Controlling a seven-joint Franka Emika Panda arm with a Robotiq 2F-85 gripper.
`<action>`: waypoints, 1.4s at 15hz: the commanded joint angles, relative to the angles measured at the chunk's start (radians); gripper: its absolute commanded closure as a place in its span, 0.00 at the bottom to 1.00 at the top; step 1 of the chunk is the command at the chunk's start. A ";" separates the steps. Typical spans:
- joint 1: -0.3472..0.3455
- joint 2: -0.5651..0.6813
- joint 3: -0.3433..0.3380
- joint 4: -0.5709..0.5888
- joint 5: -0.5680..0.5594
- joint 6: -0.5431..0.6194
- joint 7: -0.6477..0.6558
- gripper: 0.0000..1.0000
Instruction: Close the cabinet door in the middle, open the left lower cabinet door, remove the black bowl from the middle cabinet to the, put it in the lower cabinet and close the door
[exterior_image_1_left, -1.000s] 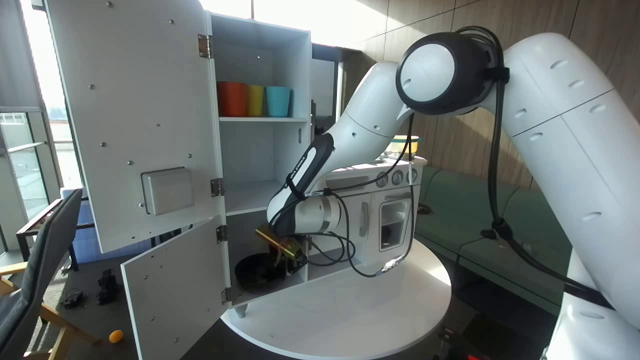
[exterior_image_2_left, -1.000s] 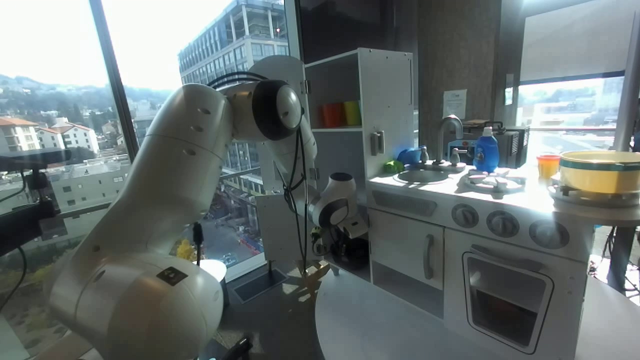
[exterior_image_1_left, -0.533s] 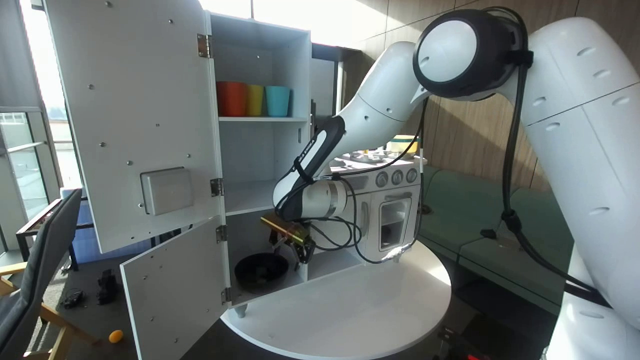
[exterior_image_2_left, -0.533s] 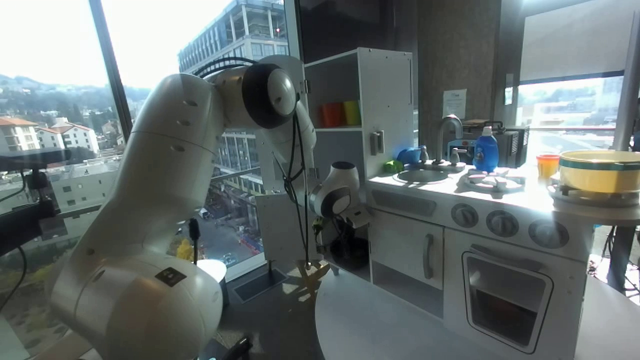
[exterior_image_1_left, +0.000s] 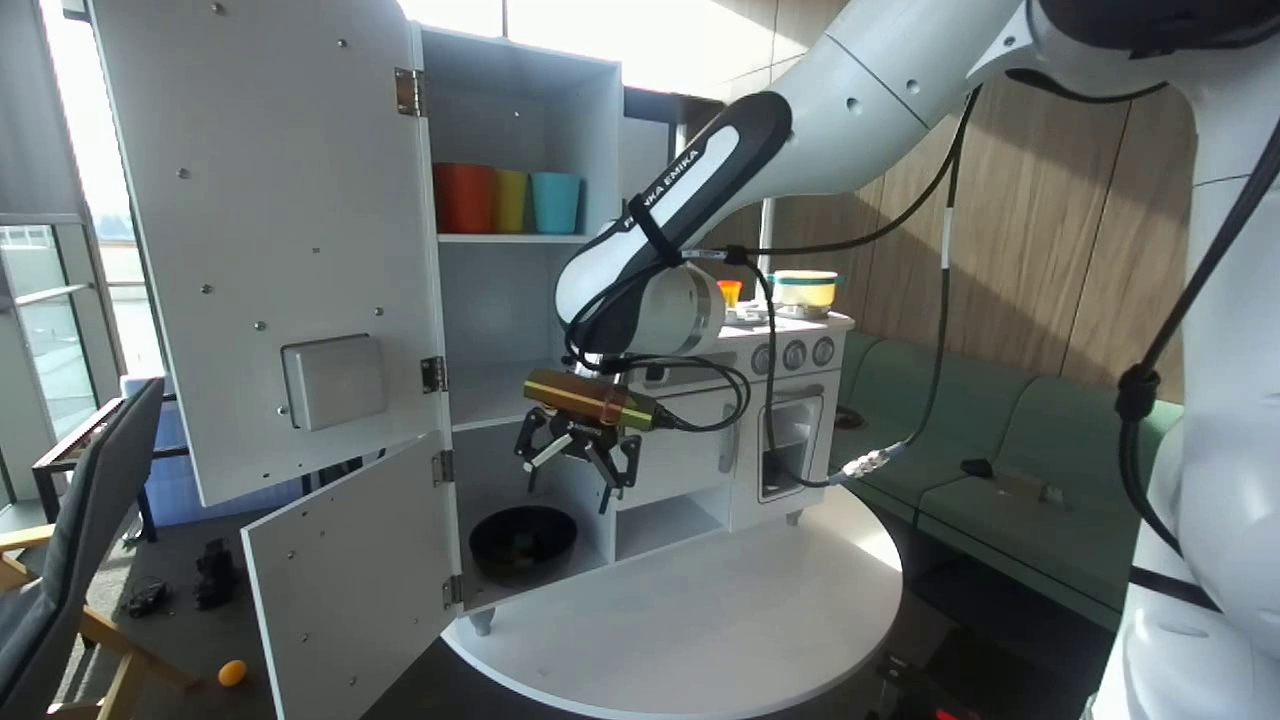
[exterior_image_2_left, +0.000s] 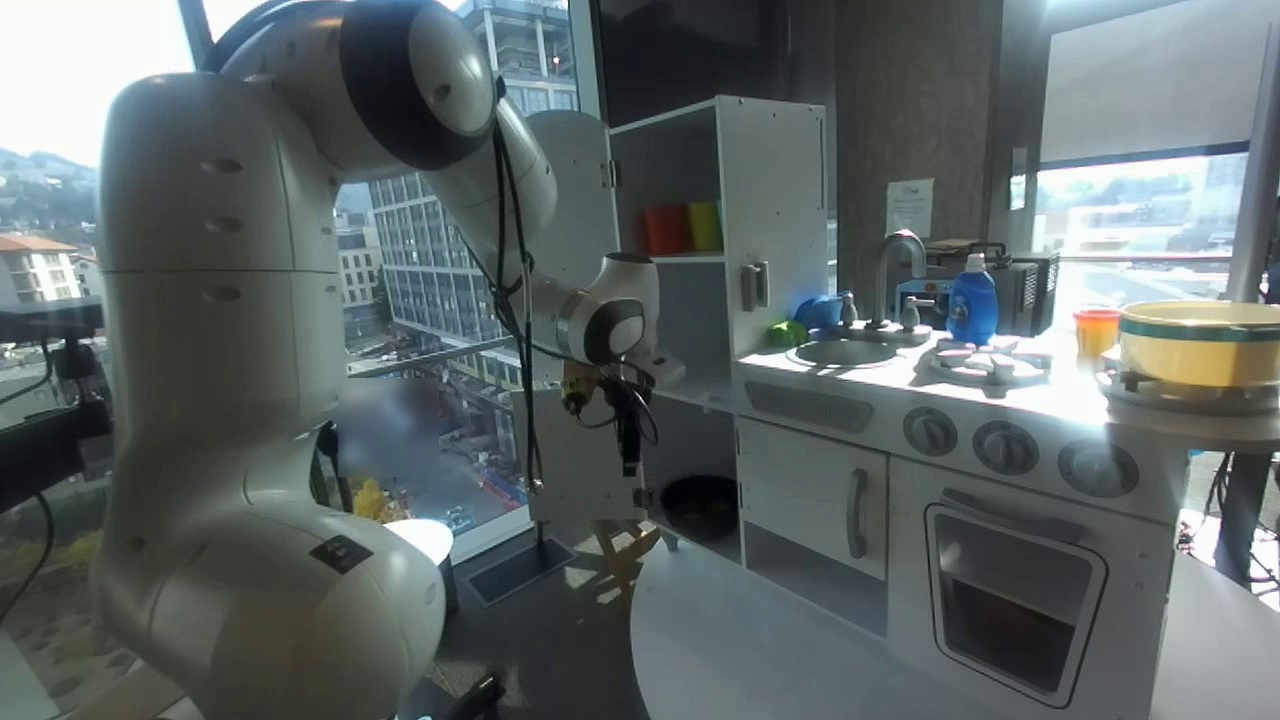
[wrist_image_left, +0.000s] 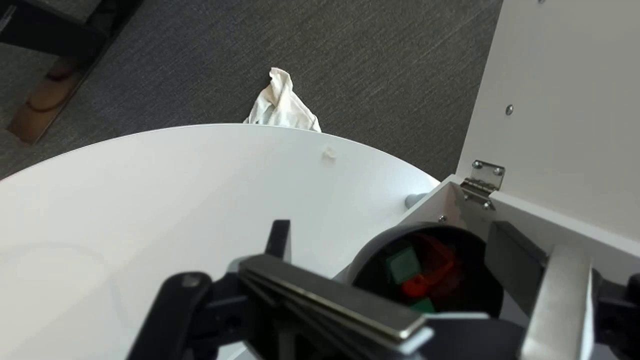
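The black bowl (exterior_image_1_left: 523, 545) rests upright on the floor of the lower cabinet, seen in both exterior views. In the wrist view, green and red pieces lie inside the bowl (wrist_image_left: 472, 280). Above it and slightly outside the cabinet front hangs my gripper (exterior_image_1_left: 568, 492), its fingers spread wide with nothing between them. The lower cabinet door (exterior_image_1_left: 350, 590) stands swung out. Over it, the tall door (exterior_image_1_left: 270, 230) of the upper and middle compartments also stands swung out. The middle compartment (exterior_image_1_left: 500, 330) shows no bowl; the wrist partly covers it.
Red, yellow and blue cups (exterior_image_1_left: 556, 203) stand on the top shelf. Right of the tall cabinet is the toy stove and sink unit (exterior_image_2_left: 810, 490). A round white base (exterior_image_1_left: 700, 620) lies under the furniture. A chair (exterior_image_1_left: 90, 510) stands beyond the swung-out doors.
My gripper has opened and let go of the bowl's rim, then risen up and drawn back out of the lower cabinet. The bowl stays in place.
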 joint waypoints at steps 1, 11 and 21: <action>0.007 -0.190 0.056 -0.074 -0.007 -0.090 -0.082 0.00; 0.094 -0.132 0.219 0.043 0.037 -0.125 -0.183 0.00; 0.165 0.156 0.170 0.381 -0.265 -0.106 0.286 0.00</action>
